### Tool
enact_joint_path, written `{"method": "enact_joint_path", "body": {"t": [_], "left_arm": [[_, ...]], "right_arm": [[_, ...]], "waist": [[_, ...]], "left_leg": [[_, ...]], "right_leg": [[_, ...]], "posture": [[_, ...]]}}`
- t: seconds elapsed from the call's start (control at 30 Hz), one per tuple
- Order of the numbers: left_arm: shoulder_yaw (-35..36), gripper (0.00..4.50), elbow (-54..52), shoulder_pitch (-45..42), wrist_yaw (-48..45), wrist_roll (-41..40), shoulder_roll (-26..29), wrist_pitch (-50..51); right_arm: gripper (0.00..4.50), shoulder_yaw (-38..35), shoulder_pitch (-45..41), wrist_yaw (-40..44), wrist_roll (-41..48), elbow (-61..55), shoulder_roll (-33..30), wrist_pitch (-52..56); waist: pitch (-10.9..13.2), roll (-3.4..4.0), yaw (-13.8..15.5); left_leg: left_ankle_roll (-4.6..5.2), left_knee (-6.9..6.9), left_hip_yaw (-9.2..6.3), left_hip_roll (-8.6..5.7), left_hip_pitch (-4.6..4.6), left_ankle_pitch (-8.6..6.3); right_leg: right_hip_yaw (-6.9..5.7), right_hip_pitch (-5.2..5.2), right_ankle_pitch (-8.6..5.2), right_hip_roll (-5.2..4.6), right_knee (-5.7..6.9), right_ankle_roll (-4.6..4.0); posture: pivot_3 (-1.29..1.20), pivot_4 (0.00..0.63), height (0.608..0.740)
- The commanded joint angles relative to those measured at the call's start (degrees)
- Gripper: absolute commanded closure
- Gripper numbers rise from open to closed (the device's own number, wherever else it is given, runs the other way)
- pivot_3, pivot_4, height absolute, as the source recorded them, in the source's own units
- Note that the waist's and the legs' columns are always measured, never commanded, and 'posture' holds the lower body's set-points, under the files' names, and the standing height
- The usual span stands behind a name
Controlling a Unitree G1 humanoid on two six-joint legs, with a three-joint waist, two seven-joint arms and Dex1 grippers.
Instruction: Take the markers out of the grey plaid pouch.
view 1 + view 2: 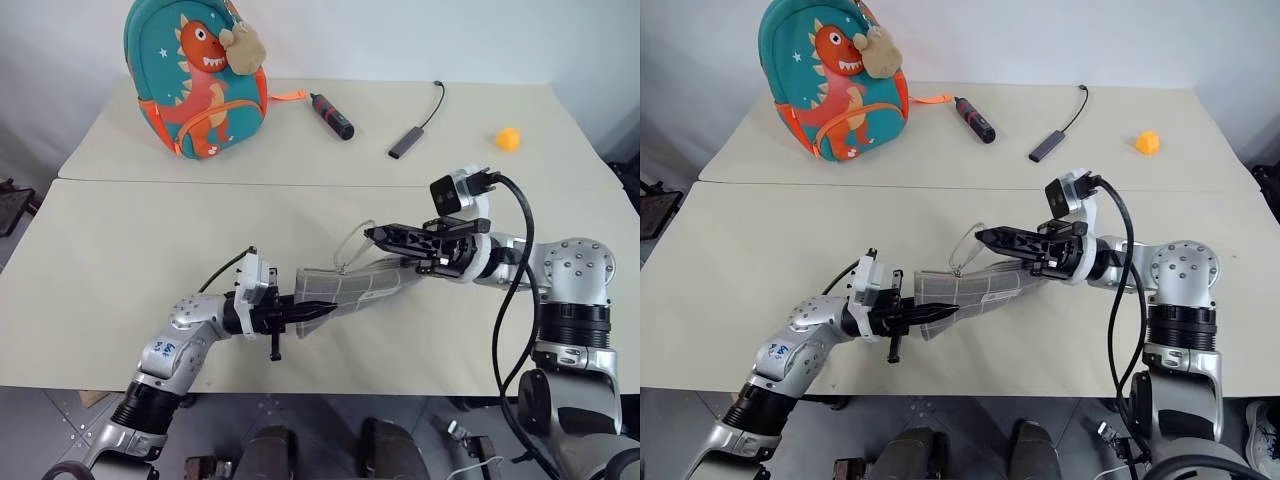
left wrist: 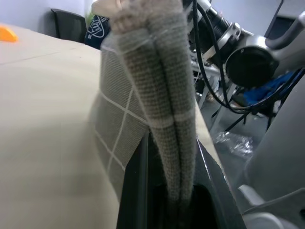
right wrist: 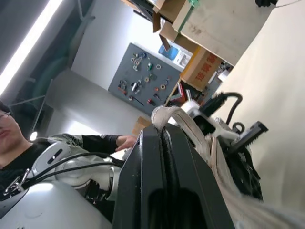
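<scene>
Beige tabletop carries a backpack, a black-and-red cylinder, a dark cable adapter and a small orange block along its far side. Nearer, the pouch is stretched in the air between both arms, slanting up toward the right. The left tool is clamped on its lower end, the right tool is closed on its thin loop. A person shows in the right wrist view.
</scene>
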Motion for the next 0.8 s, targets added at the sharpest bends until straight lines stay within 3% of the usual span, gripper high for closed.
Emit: {"method": "enact_joint_path", "body": {"t": [0.03,0.8], "left_arm": [[2.85,4.5,-0.22,0.49,-0.9,-2.6,0.75,4.6],[4.63,4.5,3.2,-0.53,-5.53,4.3,2.22,1.65]], "right_arm": [[4.46,-5.05,-2.07,1.75,2.14,-0.07,-3.77,-1.68],[4.46,-9.76,5.43,4.2,-9.75,4.88,-12.78,-12.31]], "waist": [[0.0,0.0,0.05],[0.0,0.0,0.27]], "left_leg": [[0.0,0.0,0.01,0.0,0.0,0.0],[0.0,0.0,0.08,-0.01,0.0,0.0]], "right_leg": [[0.01,0.0,0.0,0.0,0.0,0.0],[0.02,0.01,0.0,0.0,-0.04,0.0]], "posture": [[0.0,0.15,0.74],[0.0,0.15,0.74]]}}
